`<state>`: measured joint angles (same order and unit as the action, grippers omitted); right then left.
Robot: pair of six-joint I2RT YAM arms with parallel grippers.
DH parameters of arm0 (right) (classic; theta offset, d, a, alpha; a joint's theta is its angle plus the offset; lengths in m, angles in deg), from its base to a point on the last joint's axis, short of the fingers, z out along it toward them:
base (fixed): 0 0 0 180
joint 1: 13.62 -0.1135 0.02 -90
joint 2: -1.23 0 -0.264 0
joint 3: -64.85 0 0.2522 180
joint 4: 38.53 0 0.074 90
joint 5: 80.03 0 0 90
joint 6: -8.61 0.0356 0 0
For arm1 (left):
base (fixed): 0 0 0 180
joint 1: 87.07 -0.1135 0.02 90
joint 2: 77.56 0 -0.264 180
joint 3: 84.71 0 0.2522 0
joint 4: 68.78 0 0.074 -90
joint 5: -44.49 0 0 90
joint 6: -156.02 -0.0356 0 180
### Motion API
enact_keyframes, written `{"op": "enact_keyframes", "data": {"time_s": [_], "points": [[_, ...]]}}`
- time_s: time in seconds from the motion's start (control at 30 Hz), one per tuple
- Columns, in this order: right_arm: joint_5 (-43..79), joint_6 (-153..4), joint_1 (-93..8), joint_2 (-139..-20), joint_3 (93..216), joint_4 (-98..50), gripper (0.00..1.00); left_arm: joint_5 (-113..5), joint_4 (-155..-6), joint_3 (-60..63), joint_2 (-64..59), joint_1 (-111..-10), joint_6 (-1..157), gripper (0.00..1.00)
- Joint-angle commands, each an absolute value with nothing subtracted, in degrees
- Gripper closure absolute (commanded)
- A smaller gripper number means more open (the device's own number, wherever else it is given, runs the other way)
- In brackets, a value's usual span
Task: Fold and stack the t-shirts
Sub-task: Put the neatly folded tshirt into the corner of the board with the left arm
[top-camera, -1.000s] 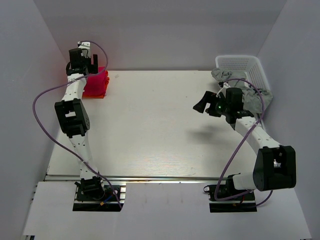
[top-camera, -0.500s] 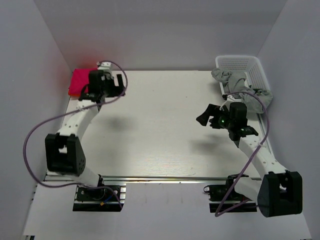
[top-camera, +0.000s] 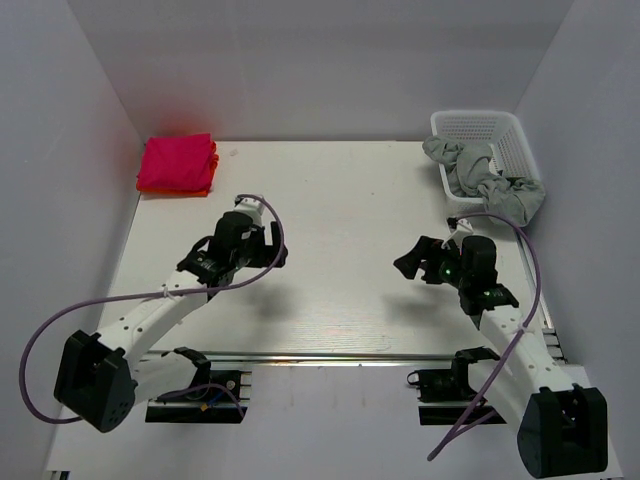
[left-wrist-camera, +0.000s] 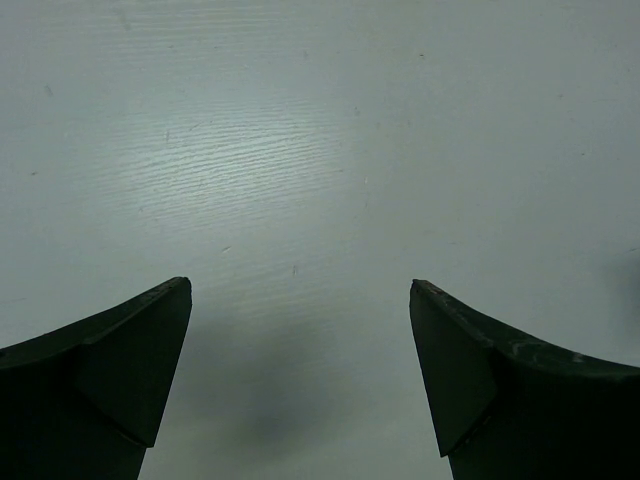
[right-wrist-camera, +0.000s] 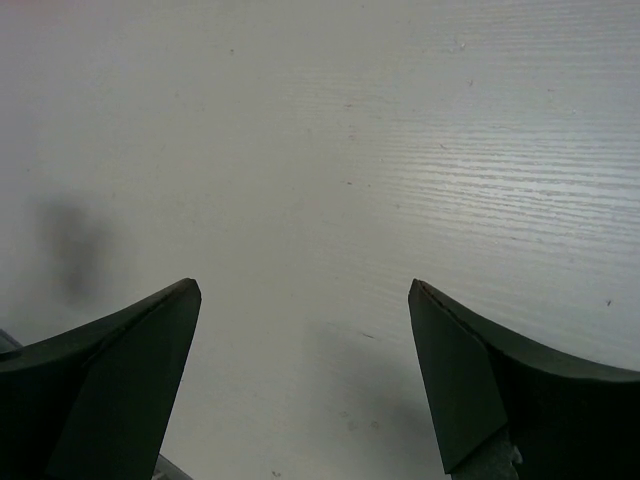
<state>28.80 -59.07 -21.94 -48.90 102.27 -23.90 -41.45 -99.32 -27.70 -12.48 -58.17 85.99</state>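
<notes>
A folded magenta-red t-shirt (top-camera: 178, 160) lies on a folded orange t-shirt (top-camera: 186, 190), whose edge shows beneath it, at the far left corner of the white table (top-camera: 330, 200). My left gripper (top-camera: 268, 245) is open and empty over the table's left middle, well away from the stack. In the left wrist view the gripper (left-wrist-camera: 300, 283) shows only bare table between its fingers. My right gripper (top-camera: 411, 257) is open and empty over the right middle. In the right wrist view the gripper (right-wrist-camera: 303, 283) also shows only bare table.
A white plastic basket (top-camera: 478, 122) stands at the far right corner, with grey cloth (top-camera: 492, 183) spilling over its near rim. Grey walls close in the table on the left, back and right.
My left arm has pulled away from the shirt stack at the far left and swung down towards the table's middle. My right arm has drawn back nearer its base.
</notes>
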Motion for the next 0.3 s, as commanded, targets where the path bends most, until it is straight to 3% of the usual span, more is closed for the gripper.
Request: {"op": "enact_keyframes", "data": {"time_s": [0.0,0.27], "points": [[31.24,-58.89,-21.88,-46.85,101.12,-29.16,0.1,-35.67,-100.2,-28.23,-17.61,-57.54,88.08,0.0],[33.87,-58.72,-21.97,-45.61,99.35,-33.38,0.1,-30.83,-102.84,-28.85,-20.26,-56.4,86.32,0.0]]}}
